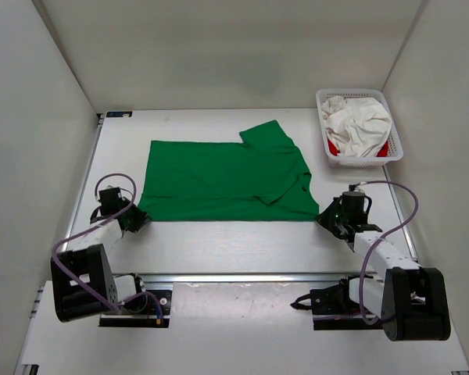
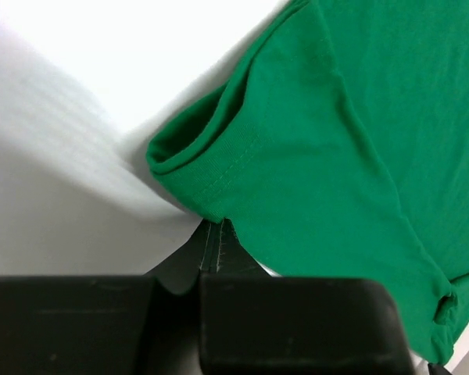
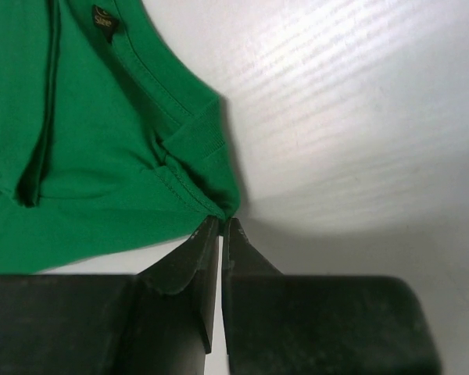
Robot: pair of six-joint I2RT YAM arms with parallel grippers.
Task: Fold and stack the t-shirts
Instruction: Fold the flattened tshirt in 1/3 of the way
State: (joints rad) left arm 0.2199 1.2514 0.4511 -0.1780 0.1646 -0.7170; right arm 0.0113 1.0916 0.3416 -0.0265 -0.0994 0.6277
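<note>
The green t-shirt (image 1: 227, 180) lies spread flat in the middle of the table, one sleeve pointing to the far side. My left gripper (image 1: 137, 219) sits at the shirt's near left corner. In the left wrist view the gripper (image 2: 215, 223) is shut, pinching the hemmed corner of the green cloth (image 2: 320, 156). My right gripper (image 1: 326, 217) is at the near right corner. Its wrist view shows the gripper (image 3: 221, 221) shut on a cloth corner of the green shirt (image 3: 102, 172) close to the neckline and label (image 3: 103, 19). The white t-shirt (image 1: 359, 125) is crumpled over the red t-shirt (image 1: 334, 147) in the basket.
A white mesh basket (image 1: 396, 144) stands at the far right of the table. White walls close in the table on the left, right and back. Both arm bases and their cables sit at the near edge.
</note>
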